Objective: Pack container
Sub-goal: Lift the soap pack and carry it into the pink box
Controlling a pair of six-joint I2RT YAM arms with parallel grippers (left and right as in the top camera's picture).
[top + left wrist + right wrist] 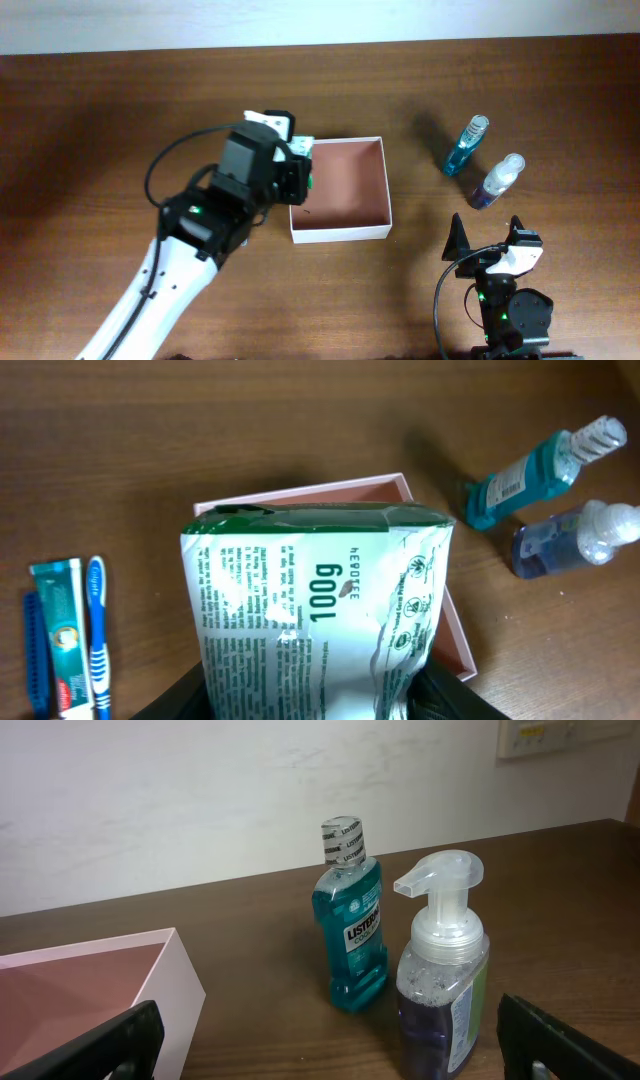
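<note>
The container point(350, 188) is a shallow white box with a reddish-brown inside, lying open at mid-table. My left gripper point(298, 168) hangs over its left wall, shut on a green-and-white packet point(304, 149). In the left wrist view the packet point(320, 600) fills the space between the dark fingers point(452, 698), with the container's rim point(300, 497) behind it. My right gripper point(490, 240) stands open near the front edge, nothing between its fingers point(100, 1045). It faces a teal mouthwash bottle point(350, 920) and a purple pump bottle point(445, 1000).
Both bottles stand right of the container: the teal one point(467, 145) farther back, the purple one point(497, 182) nearer my right gripper. A toothpaste tube point(62, 635) and a blue toothbrush point(97, 630) lie left of the container. The container's corner point(165, 990) shows at left.
</note>
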